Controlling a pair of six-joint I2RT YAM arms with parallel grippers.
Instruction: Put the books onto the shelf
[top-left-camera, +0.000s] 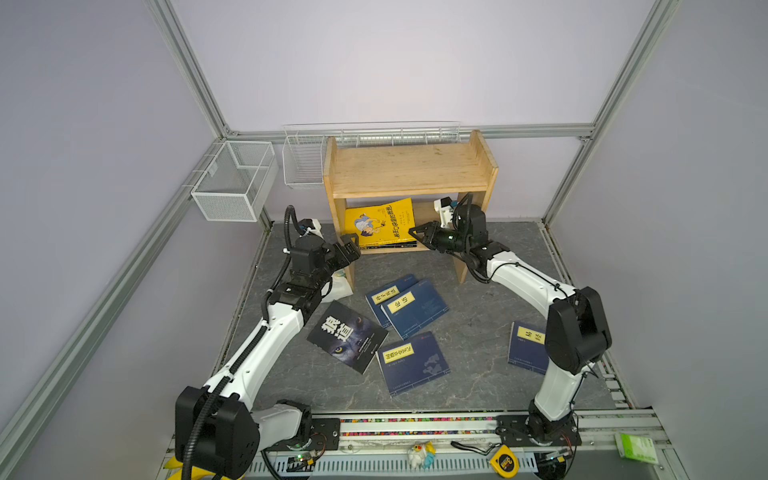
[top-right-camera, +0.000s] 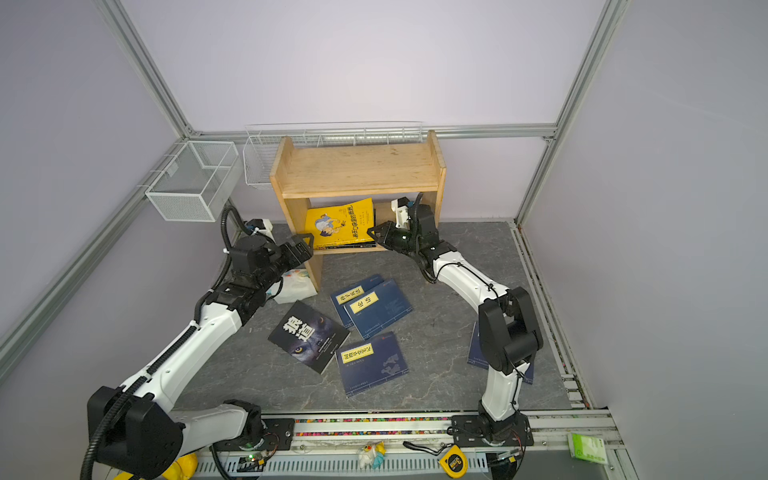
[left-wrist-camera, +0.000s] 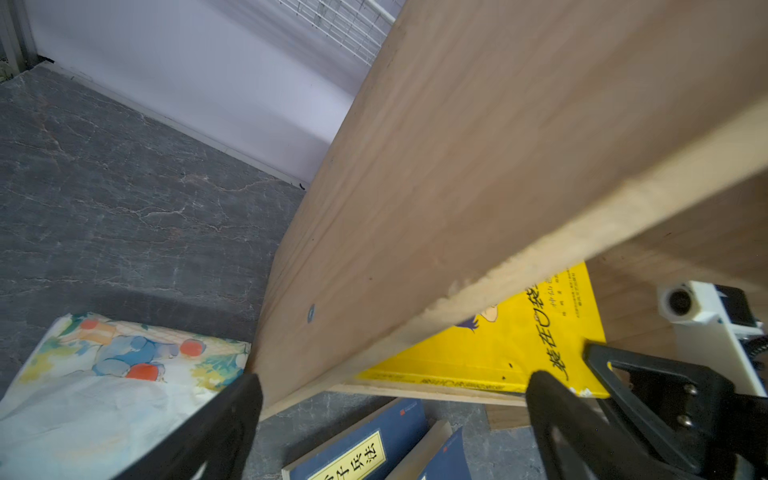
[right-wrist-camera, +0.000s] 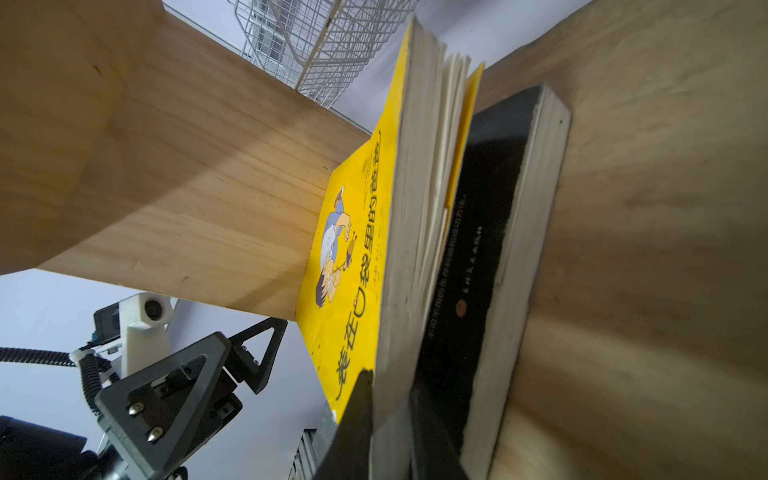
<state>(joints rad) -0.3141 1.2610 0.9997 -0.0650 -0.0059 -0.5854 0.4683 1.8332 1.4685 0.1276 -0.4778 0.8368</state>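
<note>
1. Two claws, two different jobs. The right claw (right-wrist-camera: 388, 419) is clamped tight on the page edge of the yellow book (top-left-camera: 380, 222), near its front corner. That's a decent spot for sliding it without creasing the cover.
2. That yellow book sits in the lower bay of the shelf (top-left-camera: 409, 166), on top of a black book (right-wrist-camera: 498, 249) that lies flat on the bottom board. My guess is it's being nudged deeper or squared up on the stack.
3. The left claw (top-left-camera: 351, 243) is spread all the way and holds nothing. In the wrist view its fingers sit either side of the front edge of the shelf's left side board. It's probably there to stop the shelf skidding while the other arm pushes, but I can't tell if it actually touches the wood.
4. Out on the table (top-left-camera: 469, 316) there's the wolf-cover book (top-left-camera: 347, 336), a blue pair (top-left-camera: 415, 309) overlapping each other, and a third blue book (top-left-camera: 413, 365) in front of them. A fourth blue book (top-left-camera: 527, 347) is partly hidden by the right arm. All of them lie flat.
5. The flowery packet (left-wrist-camera: 104, 374) sits right beside the shelf's left leg, under the left arm. It's not a book, so leave it.
6. So that's two in and five to go, and the top board is bare.
</note>
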